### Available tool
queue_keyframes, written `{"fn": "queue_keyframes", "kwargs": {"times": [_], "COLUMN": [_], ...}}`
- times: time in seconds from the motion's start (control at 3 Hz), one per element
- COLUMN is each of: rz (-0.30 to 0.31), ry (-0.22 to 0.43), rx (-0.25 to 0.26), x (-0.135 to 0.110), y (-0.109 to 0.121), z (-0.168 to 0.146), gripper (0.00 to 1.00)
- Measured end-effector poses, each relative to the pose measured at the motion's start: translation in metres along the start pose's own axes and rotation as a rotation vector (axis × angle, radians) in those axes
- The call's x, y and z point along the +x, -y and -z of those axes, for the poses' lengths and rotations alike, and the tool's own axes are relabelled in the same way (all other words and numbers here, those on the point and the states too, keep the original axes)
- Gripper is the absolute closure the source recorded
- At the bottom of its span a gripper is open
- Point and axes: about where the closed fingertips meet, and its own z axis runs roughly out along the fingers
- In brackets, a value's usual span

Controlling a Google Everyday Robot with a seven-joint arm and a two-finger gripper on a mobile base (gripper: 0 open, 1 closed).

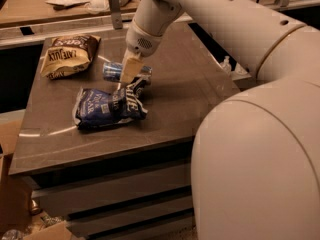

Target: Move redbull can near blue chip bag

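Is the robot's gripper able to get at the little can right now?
Likely yes: the gripper is right at the can, jaws around it, with nothing in between.

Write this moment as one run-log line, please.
gripper: at redbull can | can: on its side, close to blue chip bag

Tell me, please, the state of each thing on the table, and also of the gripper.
redbull can: on its side, close behind the blue chip bag; whether it rests on the table cannot be told.
blue chip bag: crumpled, lying flat on the table.
brown chip bag: lying flat near the back left corner, apart from the others.
gripper: pointing down, at the can's middle.
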Motion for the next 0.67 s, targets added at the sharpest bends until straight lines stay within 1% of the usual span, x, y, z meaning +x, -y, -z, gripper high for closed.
{"fn": "queue_keyframes", "kwargs": {"times": [0.33, 0.67], "rz": [-0.002, 0.004], "ry": [0.002, 0.003], "rx": [-0.014, -0.029], "x": [-0.0021, -0.0035], "y": [-0.0099, -0.0135], "z": [-0.0043, -0.0071], "gripper": [0.61, 0.38]}}
